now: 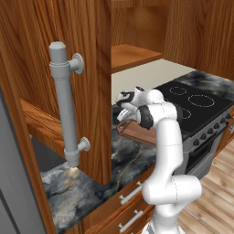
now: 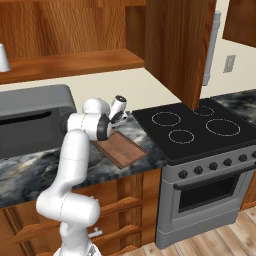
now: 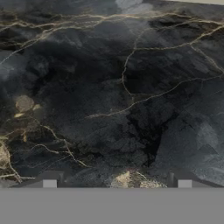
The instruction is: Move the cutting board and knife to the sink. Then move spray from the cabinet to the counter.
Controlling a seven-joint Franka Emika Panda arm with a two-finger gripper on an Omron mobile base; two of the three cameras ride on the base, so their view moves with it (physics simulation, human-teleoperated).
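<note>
The gripper (image 3: 117, 183) hangs spread wide and empty above counter (image 3: 113, 87), cutting board (image 2: 120, 149) just beside.

Kitchen corner in wood and cream

We see a cream wall (image 2: 150, 87) behind a black stove (image 2: 200, 125) with ring burners, knobs along its grey front and an oven door below. A wood plank floor (image 1: 215, 196) runs under it. A grey microwave (image 2: 30, 120) sits at the left, an outlet (image 2: 229, 63) on the wall at the right, wooden drawers (image 1: 132, 201) below.
</note>
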